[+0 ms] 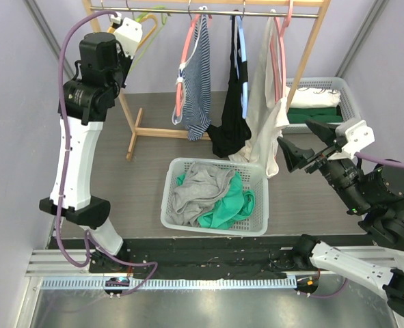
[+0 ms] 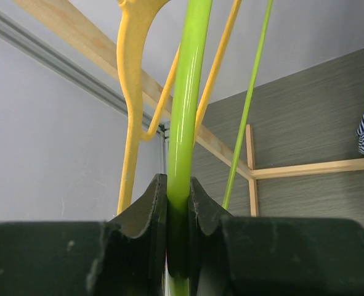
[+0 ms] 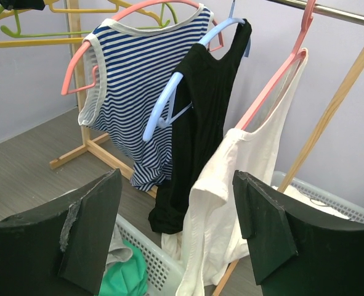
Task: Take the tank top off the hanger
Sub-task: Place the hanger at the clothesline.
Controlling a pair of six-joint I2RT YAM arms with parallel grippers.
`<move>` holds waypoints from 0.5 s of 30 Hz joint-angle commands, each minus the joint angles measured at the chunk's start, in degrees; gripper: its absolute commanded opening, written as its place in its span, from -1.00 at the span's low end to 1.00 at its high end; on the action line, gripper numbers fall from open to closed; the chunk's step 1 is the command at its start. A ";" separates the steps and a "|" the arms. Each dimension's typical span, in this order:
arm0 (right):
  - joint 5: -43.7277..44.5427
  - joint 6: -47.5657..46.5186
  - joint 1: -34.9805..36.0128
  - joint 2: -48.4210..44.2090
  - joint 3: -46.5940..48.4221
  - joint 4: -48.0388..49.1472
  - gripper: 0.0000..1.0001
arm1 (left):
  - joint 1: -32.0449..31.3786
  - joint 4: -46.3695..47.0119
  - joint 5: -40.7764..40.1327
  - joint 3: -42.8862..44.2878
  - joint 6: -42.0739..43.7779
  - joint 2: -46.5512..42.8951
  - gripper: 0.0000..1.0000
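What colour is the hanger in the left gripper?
Lime green. The hanger in the left gripper shows best in the left wrist view.

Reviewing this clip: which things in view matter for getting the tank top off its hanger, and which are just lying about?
Job (likely): white tank top, its pink hanger, open right fingers.
Lying about: striped top, black top, yellow hanger, green hanger pinched by left fingers, laundry basket.

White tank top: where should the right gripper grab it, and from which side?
Probably the bunched shoulder fold of the white tank top, below the low end of the pink hanger. It hangs loose there, just right of the black top. Come from the front: the right gripper, open, faces it.
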 commanded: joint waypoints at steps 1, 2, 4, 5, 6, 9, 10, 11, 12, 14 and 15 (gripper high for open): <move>0.85 0.51 -0.06 -1.08 -1.23 1.66 0.60 | 0.24 4.75 -2.01 2.61 -1.26 0.28 -0.99; 0.77 0.59 -0.06 -1.34 -1.49 1.66 0.60 | 0.24 5.71 -2.10 2.70 -1.44 0.28 -1.00; 0.85 0.68 -0.06 -2.13 -2.55 1.66 0.59 | 0.15 6.86 -1.66 2.44 -1.70 0.37 -0.99; 0.85 0.77 -0.06 -2.40 -2.99 1.66 0.59 | 0.24 7.04 -1.57 2.70 -1.96 0.46 -1.00; 0.85 0.86 -0.06 -2.83 -3.69 1.74 0.59 | 0.24 7.13 -1.48 2.79 -1.88 0.54 -1.00; 0.59 1.12 -0.06 -2.93 -4.66 1.75 0.56 | 0.24 7.48 -1.66 2.88 -1.88 1.16 -0.99; 0.42 1.38 -0.06 -2.84 -4.84 1.74 0.55 | 0.15 7.74 -1.48 2.88 -1.96 1.42 -1.00; 0.24 1.47 -0.06 -2.84 -5.10 1.83 0.54 | 0.15 7.75 -1.31 2.97 -1.97 1.51 -1.00; -0.11 1.65 -0.06 -2.84 -5.19 1.83 0.54 | 0.15 8.01 -1.31 3.05 -1.79 1.77 -1.00; -0.38 2.00 -0.06 -2.57 -5.28 1.75 0.51 | 0.24 7.92 -1.04 3.14 -1.53 2.21 -1.00; -0.55 2.09 -0.06 -2.49 -5.28 1.83 0.50 | 0.24 8.10 -1.22 3.14 -1.35 2.56 -0.99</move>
